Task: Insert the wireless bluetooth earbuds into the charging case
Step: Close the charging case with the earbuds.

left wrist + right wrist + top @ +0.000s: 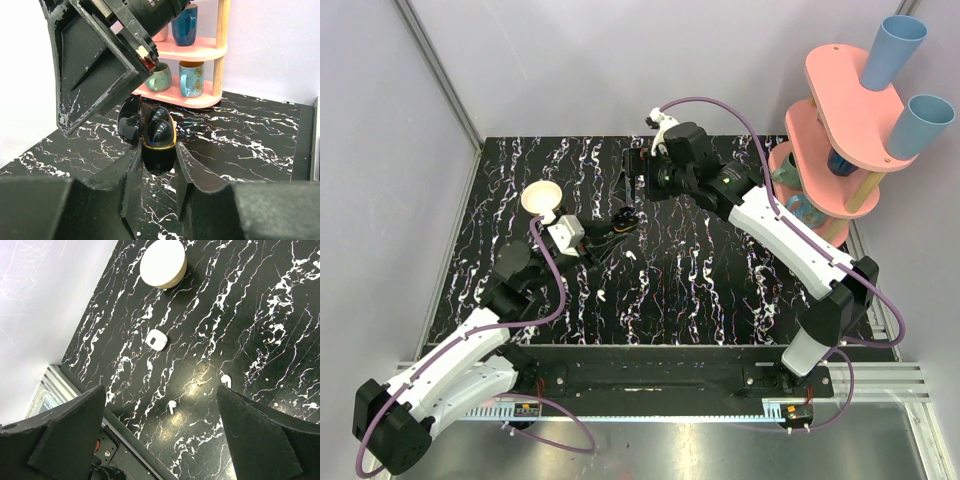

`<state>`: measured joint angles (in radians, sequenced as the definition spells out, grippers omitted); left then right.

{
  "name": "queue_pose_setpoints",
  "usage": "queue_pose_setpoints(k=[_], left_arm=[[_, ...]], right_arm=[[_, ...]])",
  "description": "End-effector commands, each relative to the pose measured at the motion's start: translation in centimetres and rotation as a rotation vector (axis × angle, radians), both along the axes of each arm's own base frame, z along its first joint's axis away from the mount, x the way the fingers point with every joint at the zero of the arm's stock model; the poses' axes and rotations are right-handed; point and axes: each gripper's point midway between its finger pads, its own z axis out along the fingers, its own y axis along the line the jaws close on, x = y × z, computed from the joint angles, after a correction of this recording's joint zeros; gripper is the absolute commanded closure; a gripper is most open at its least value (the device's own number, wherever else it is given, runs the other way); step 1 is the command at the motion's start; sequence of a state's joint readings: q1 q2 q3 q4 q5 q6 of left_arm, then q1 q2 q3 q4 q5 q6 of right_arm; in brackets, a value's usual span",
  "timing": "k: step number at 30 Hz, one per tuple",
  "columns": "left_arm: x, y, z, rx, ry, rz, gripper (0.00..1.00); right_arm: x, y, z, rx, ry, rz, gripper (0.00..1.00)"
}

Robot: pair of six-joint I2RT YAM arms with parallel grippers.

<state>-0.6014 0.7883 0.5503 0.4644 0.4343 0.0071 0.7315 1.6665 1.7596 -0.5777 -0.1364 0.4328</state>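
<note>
Cream round bowl sits on the black white-veined table (720, 290), far-left, just beside the left arm's wrist and behind the left hand (605, 228). Two tiny white glossy earbuds (632, 255) lie loose just near side of that hand.

Left wrist: fingers (132, 185) clamped on a black glossy gold-rimmed clamshell (159, 145), lid up.

Right wrist: right hand (161, 390) spread wide, holding nothing. Bowl at top of view, both earbuds on the table below the gap.
</note>
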Motion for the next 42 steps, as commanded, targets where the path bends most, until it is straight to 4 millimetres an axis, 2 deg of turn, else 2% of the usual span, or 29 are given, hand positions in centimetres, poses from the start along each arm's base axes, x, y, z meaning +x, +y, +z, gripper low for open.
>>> queue_pose_setpoints(k=[1, 18, 26, 27, 33, 37, 39, 40, 42], left_arm=[[0.1, 0.4, 3.5, -0.06, -0.08, 0.023, 1.0], [0.5, 0.6, 3.6, -0.069, -0.077, 0.049, 1.0], [1.2, 1.1, 3.5, -0.073, -0.063, 0.097, 1.0], [1.3, 1.2, 3.5, -0.072, -0.066, 0.101, 1.0], [1.2, 1.3, 3.3, -0.072, -0.06, 0.105, 1.0], [1.1, 1.2, 3.2, -0.069, -0.046, 0.097, 1.0], [1.1, 1.0, 2.8, -0.049, -0.025, 0.086, 1.0], [1.2, 0.6, 1.9, -0.019, 0.01, 0.074, 1.0], [0.9, -0.2, 1.8, 0.006, 0.062, 0.022, 1.0]], right_arm=[[-0.8, 0.5, 1.9, 0.023, -0.03, 0.054, 0.0], [-1.6, 0.1, 1.5, 0.013, -0.023, 0.072, 0.0], [-2.1, -0.3, 2.4, 0.036, -0.058, 0.082, 0.0], [-2.1, -0.3, 1.9, 0.03, -0.054, 0.082, 0.0], [-1.9, -1.1, 2.4, 0.035, -0.081, 0.039, 0.0], [-0.1, -2.9, 3.4, 0.031, -0.138, -0.11, 0.0], [0.7, -4.7, 4.0, 0.025, -0.166, -0.22, 0.0], [1.8, -6.1, 4.1, 0.004, -0.195, -0.314, 0.0], [2.0, -8.9, 4.7, -0.012, -0.231, -0.44, 0.0]])
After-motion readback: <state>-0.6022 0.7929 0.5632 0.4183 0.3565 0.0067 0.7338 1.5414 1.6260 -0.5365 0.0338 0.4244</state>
